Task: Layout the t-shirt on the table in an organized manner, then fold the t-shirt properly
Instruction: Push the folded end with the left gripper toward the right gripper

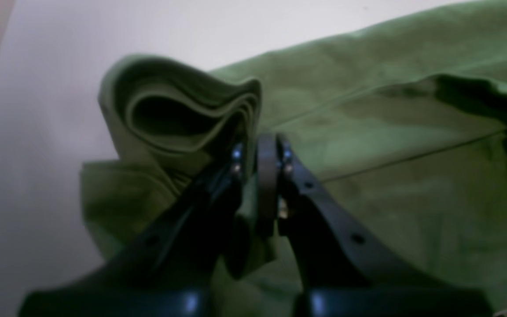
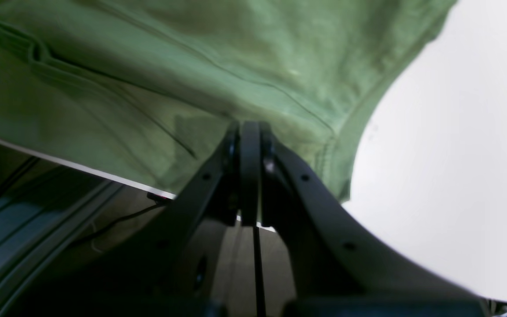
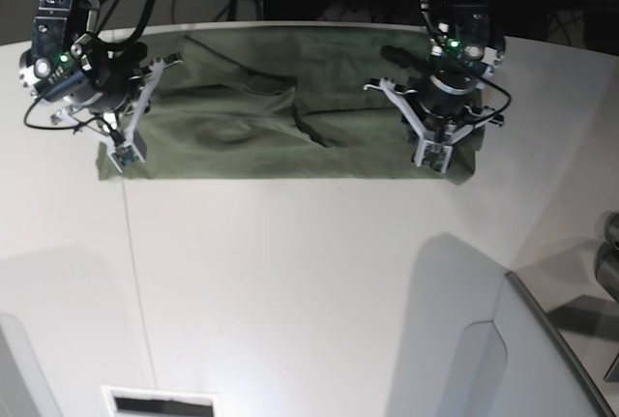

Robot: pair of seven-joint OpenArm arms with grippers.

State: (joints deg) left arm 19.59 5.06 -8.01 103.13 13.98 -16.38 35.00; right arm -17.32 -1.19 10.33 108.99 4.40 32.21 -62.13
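**Left corner pinched, shirt folded into a band at the far edge**

The plain olive-green short-sleeved cotton t-shirt [image 3: 290, 132] lies along the far side of the large white smooth tabletop [image 3: 309, 282], already doubled into a long horizontal band whose near edge runs fairly straight from one gripper to the other. Its surface is not flat: a diagonal crease and a raised ridge cross the middle, and a dark folded flap shows near the upper right in the base view. In the right wrist view the cloth stops just short of the table's far edge, with dark floor and cables visible below it.

The left gripper [image 1: 260, 154] has its jaws pressed together on several stacked layers at the band's corner; the layers fan out beside the tips in a curled, open loop rather than lying flush. The right gripper [image 2: 250, 132] is closed on nothing above the fabric, close to a stitched hem, at the opposite corner.

My judgement of the risks: the fanned layers at the left corner suggest an uneven hold, so a pull could let the inner plies slip out and leave the fold ragged. If the left arm pulls alone, the band may skew and the middle ridge could set into a hard wrinkle. Since part of the shirt lies close to the far edge, a push that way could let its weight drag the cloth off the table.
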